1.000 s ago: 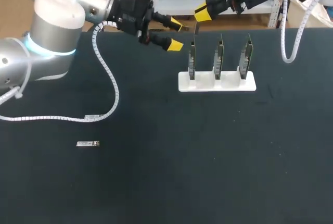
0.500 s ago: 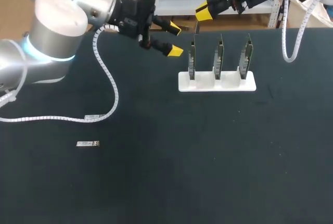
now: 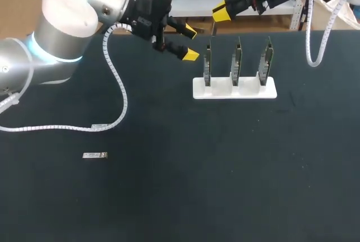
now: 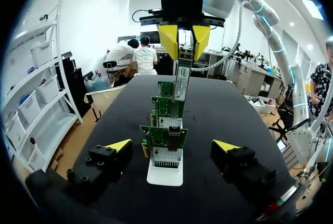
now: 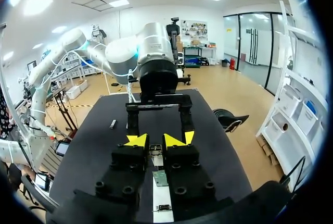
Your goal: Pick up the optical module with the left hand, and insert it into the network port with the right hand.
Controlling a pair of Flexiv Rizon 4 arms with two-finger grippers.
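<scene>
My right gripper (image 3: 219,13) hangs above the left end of the white stand (image 3: 234,88) and is shut on a small optical module (image 4: 181,81) that points down toward the first of three upright network cards (image 3: 207,65). In the right wrist view the module (image 5: 154,150) sits between my own yellow tips (image 5: 154,141), with the stand (image 5: 162,195) under it. My left gripper (image 3: 190,42) is open and holds nothing, just left of the stand and facing the row of cards (image 4: 167,136). A second optical module (image 3: 94,155) lies flat on the table at the near left.
The left arm's white cable (image 3: 115,84) loops down across the dark table (image 3: 225,174) to the left edge. The stand's other two cards (image 3: 237,62) (image 3: 264,61) stand to the right of the first.
The left arm has swung a little, carrying its open gripper slightly right toward the stand. The right gripper has stayed in place with the module still in it.
</scene>
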